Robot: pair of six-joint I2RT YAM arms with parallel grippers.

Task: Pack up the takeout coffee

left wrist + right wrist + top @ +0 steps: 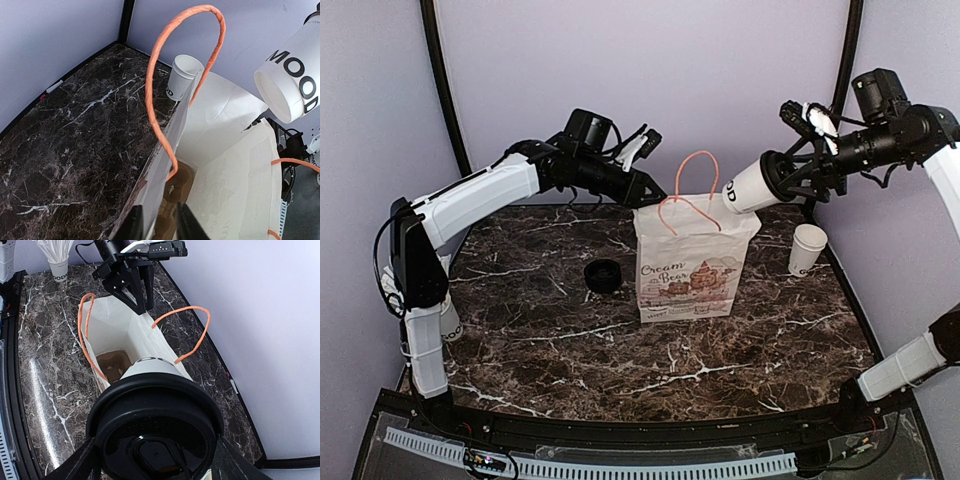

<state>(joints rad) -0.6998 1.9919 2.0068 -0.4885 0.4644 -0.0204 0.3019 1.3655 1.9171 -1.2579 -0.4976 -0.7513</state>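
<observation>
White-cupped and clamped at its black lid by the right gripper, the takeout coffee tilts base-first above the paper bag, right of its mouth, while the left gripper, jaws narrow-set, straddles the bag's left rim, seemingly to steady the opening, its grip unconfirmed.

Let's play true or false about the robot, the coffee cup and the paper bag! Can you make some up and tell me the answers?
The takeout coffee is inside the paper bag. False: the right gripper holds it in the air by the bag's top.
The bag has orange handles. True.
The white cup without a lid lies on its side. False: it stands upright on the table.
The left gripper has its jaws at the bag's rim. True.
</observation>
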